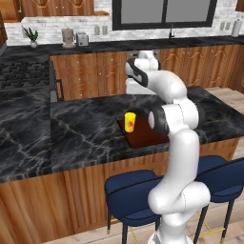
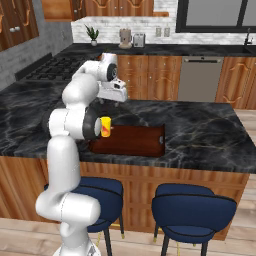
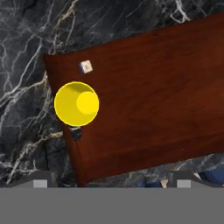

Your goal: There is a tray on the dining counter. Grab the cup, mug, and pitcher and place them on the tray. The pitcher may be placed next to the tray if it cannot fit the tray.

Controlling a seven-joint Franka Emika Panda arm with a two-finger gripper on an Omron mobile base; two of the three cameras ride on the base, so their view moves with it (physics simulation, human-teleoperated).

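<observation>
Above the dark marble counter, seen from the left base camera, the white arm reaches over the reddish-brown tray, where a yellow cup with a red mark stands at the tray's near-left end; the hand itself is visible above the cup. From the right base camera, the hand hangs well above the counter beyond the cup, which stands on the left end of the tray. Looking down from the hand camera, the jaws stand wide apart with nothing between them, touching nothing; the cup sits far below and to one side of them, near a corner of the tray. One vessel appears delivered; the next move likely calls for withdrawing to fetch the mug or pitcher.
</observation>
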